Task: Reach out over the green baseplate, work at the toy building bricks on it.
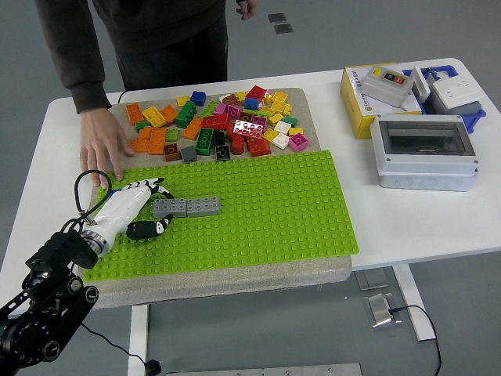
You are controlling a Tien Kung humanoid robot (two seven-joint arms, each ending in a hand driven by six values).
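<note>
Your left hand [135, 210] lies on the green baseplate [258, 211], its fingers [153, 228] loosely spread and gripping nothing, their tips just left of the grey bricks [185, 207] pressed onto the plate in a row. Beyond the baseplate's far edge, loose bricks [227, 121] lie heaped on the mat. A person's hand [104, 149] rests flat at the baseplate's far left corner. On the desk [391, 219], electrical boxes [423, 150] stand to the right.

Clutter at my table's right end, a visitor at upper left

At upper right I see a yellow box [362, 110] with a grey switch unit [387, 84] on top, a blue tray [458, 94], and a grey enclosure [425, 152] with a clear lid below; a person's hand [104, 150] lies flat at upper left at the green baseplate's corner.
</note>
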